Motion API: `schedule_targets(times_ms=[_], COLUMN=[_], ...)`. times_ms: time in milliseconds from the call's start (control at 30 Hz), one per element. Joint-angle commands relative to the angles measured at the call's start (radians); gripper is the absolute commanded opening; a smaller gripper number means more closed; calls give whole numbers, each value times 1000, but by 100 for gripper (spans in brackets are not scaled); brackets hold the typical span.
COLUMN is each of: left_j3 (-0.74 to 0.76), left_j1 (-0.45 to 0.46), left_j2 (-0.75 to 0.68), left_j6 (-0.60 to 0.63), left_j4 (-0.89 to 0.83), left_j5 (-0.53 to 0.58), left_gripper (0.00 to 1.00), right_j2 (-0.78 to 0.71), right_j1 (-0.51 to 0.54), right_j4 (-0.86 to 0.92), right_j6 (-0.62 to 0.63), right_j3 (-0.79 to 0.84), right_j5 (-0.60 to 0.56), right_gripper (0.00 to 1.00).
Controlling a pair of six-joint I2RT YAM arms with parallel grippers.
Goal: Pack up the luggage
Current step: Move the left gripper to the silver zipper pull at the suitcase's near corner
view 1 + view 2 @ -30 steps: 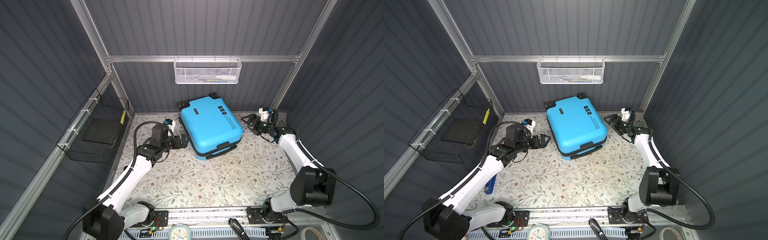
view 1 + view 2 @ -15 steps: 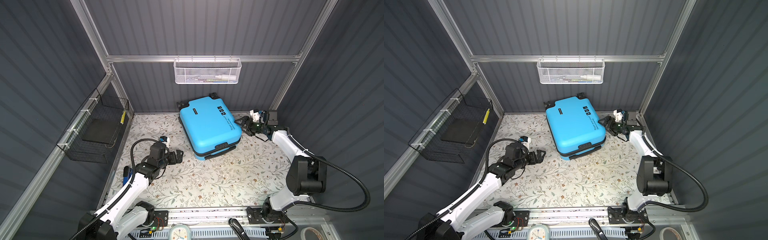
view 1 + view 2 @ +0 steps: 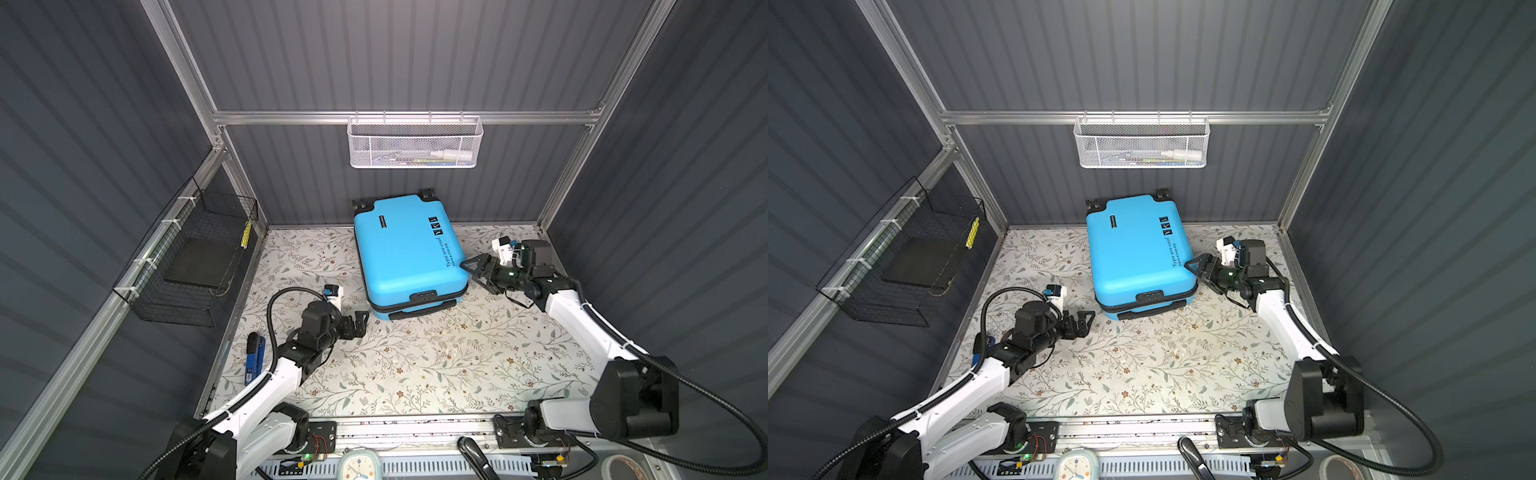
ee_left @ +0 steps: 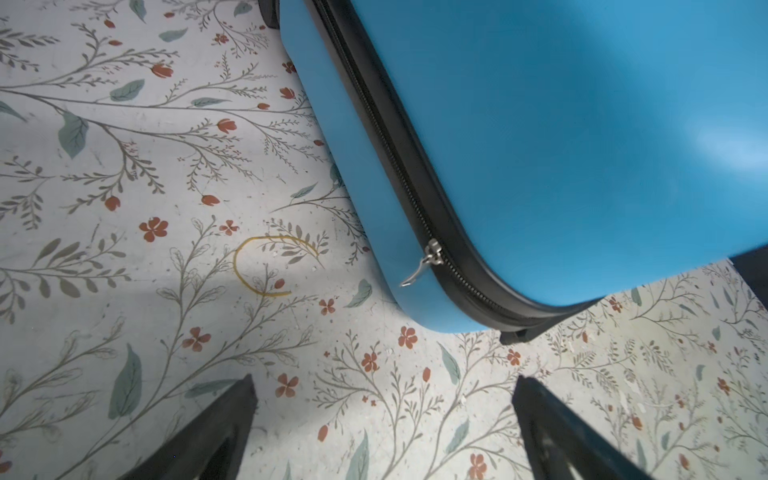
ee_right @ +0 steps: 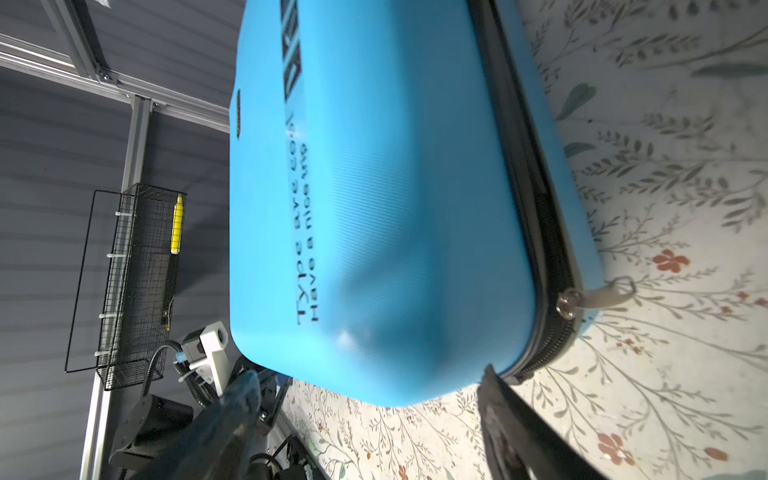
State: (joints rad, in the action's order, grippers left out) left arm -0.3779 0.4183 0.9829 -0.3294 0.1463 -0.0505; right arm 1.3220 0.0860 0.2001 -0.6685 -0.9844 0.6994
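Luggage (image 3: 409, 249) is found shut. Right gripper (image 3: 469, 272), at its corner, and left gripper (image 3: 360, 324), nearby, are spread wide, nothing held. Luggage may be shoved if the zip pull (image 5: 598, 299) is missed.

The luggage (image 3: 409, 253) at frame centre has a smooth, finely ribbed, softly glossy blue plastic shell with a black zipper (image 4: 386, 145) and shiny metal pull (image 4: 419, 268), on a matt, scuffed floral-printed table covering (image 3: 415, 365); the white mesh basket (image 3: 415, 143) above and black wire basket (image 3: 187, 266) at left look like coated metal.
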Motion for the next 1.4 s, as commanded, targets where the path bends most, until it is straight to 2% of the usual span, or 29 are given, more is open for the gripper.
schedule_targets(times_ms=[0, 200, 300, 533, 667, 1133, 1367], left_j3=[46, 43, 54, 46, 70, 82, 71], left_j1=[2, 2, 0, -4, -10, -45, -65], left_j2=[-23, 97, 164, 264, 305, 426, 477], left_j6=[91, 226, 244, 276, 271, 279, 277], left_j4=[198, 291, 386, 443, 512, 705, 769], left_j5=[29, -25, -46, -132, -137, -194, -241], left_gripper=[100, 94, 88, 63, 51, 34, 33], right_j2=[-62, -117, -133, -154, -150, -132, -133], right_j1=[0, 20, 53, 120, 164, 219, 231], right_j4=[42, 67, 62, 4, -24, -32, -19], right_j6=[20, 37, 34, -4, -18, -23, -20], right_j3=[31, 64, 87, 141, 150, 148, 146], right_j5=[-61, -87, -90, -70, -64, -66, -82], right_gripper=[82, 82, 81, 81, 81, 81, 81])
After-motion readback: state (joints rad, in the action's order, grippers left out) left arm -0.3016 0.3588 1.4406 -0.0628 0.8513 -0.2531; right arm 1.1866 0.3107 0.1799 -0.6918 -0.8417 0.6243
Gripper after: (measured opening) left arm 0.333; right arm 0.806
